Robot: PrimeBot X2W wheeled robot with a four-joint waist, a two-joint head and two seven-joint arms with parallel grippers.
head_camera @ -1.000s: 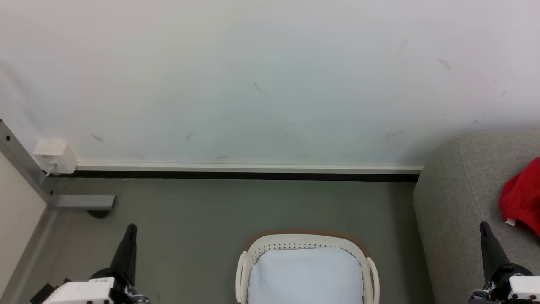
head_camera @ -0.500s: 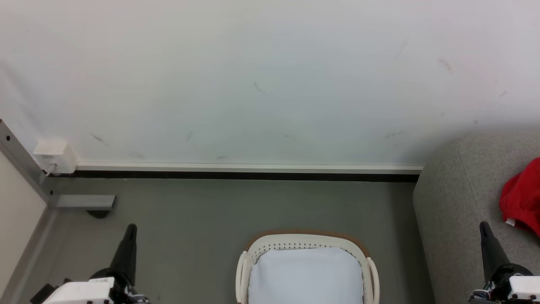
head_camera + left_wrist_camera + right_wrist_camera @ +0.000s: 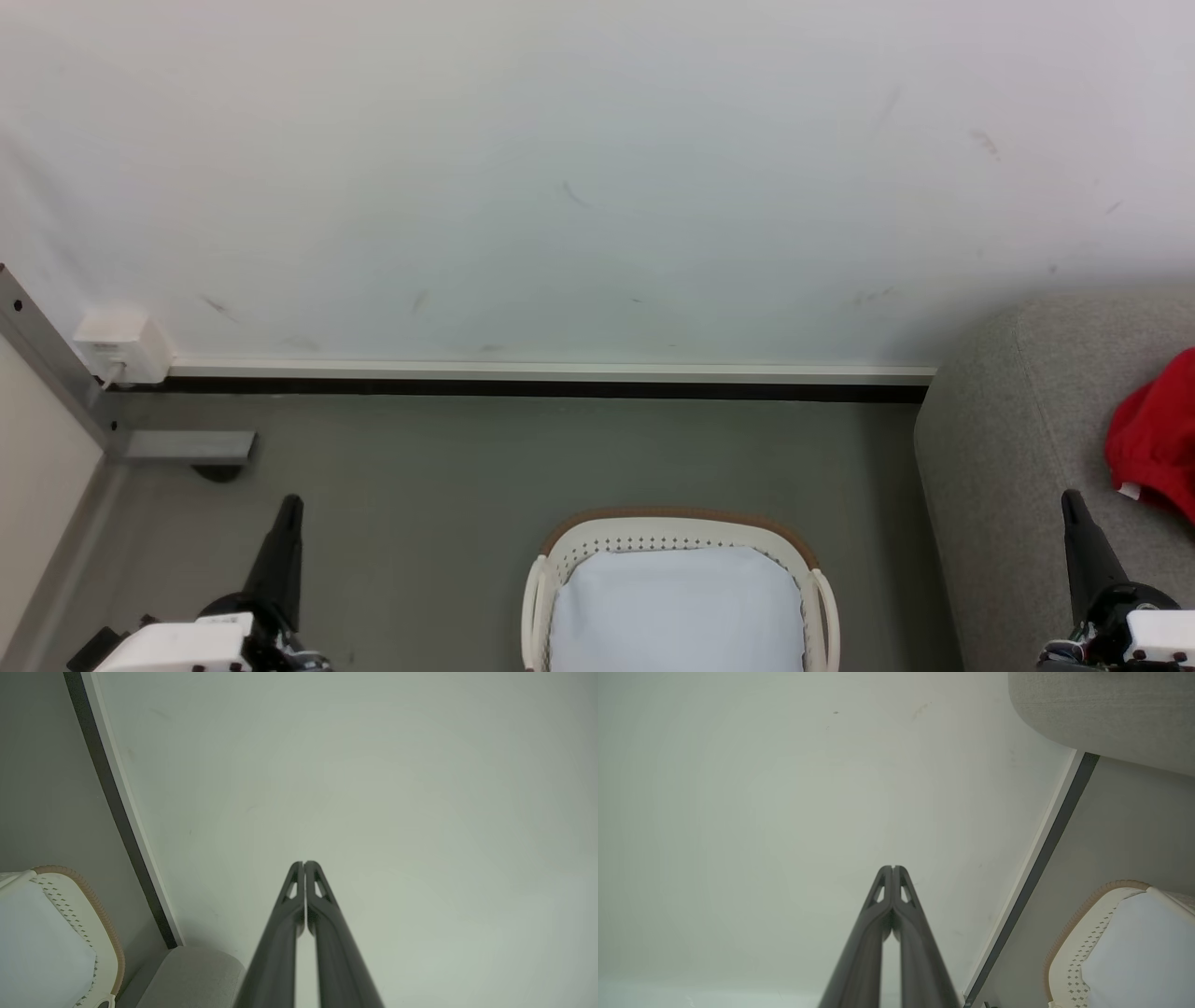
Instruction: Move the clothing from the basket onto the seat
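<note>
The clothing (image 3: pixel 1156 439) — a red heap with a scrap of white trim — lies on the seat (image 3: pixel 1008 467) at the far right, cut off by the picture's edge; the basket (image 3: pixel 674 519) stands on the grey floor (image 3: pixel 448 467) in the near middle, just left of the seat, its pale bottom showing; the left gripper (image 3: pixel 291 504) at near left and the right gripper (image 3: pixel 1070 497) at near right, seen against the seat, both point upward, fingers pressed together — clenched on nothing; beyond runs a white wall (image 3: pixel 597 187) with a dark skirting strip (image 3: pixel 560 386) and a small white box (image 3: pixel 121 343) at far left.
</note>
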